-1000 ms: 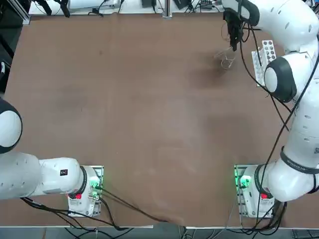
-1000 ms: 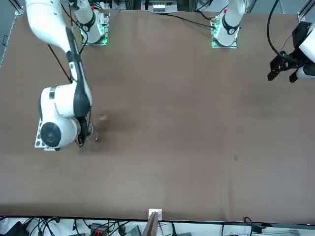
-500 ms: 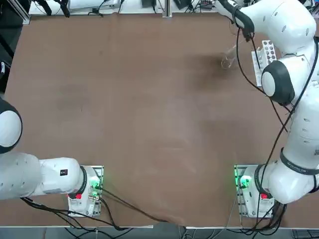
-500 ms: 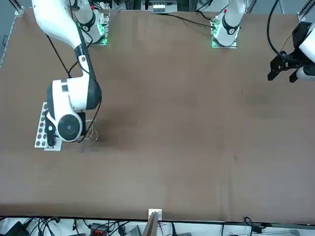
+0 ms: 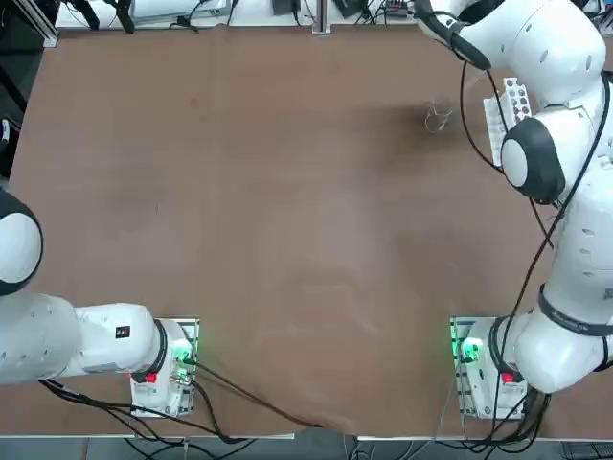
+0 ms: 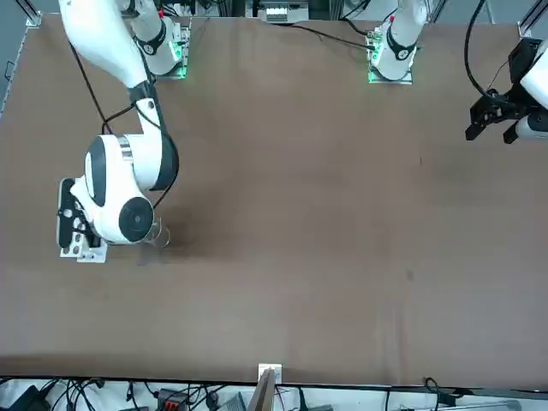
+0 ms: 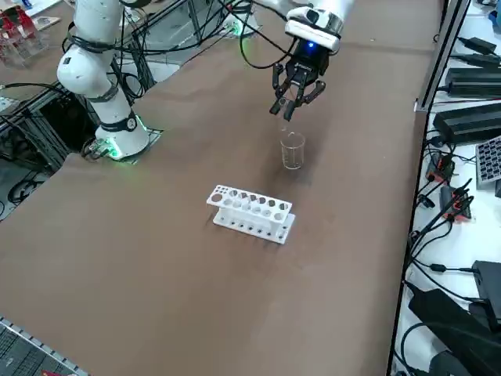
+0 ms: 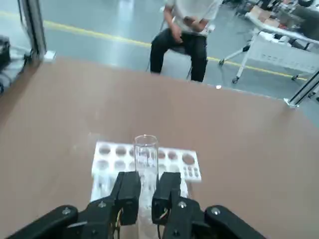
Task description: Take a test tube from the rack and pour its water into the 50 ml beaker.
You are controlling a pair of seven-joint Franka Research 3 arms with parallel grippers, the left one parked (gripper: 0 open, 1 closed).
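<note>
1. Brown bench [image 7: 156, 235] fills every view; in the right side view the white rack [image 7: 252, 213] lies nearest, the 50 ml beaker [image 7: 292, 150] just beyond it, and the right gripper [image 7: 295, 100] hangs above the beaker.
2. That gripper is clamped on the test tube [image 8: 145, 164], fingers [image 8: 128, 191] pressing either side of its lower half, open mouth up.
3. Handling, as I judge it: thin glass, light, rigid, smooth and brittle. A mid-body hold with modest force suits it; squeeze hard and it may crack, too soft and it slides.
4. Only the wrist view shows the tube clearly, with the rack behind it and a seated person [image 8: 182, 37] beyond the bench. The front view partly hides the gripper behind the arm's bulk; the beaker [image 5: 439, 118] shows faintly from overhead.
</note>
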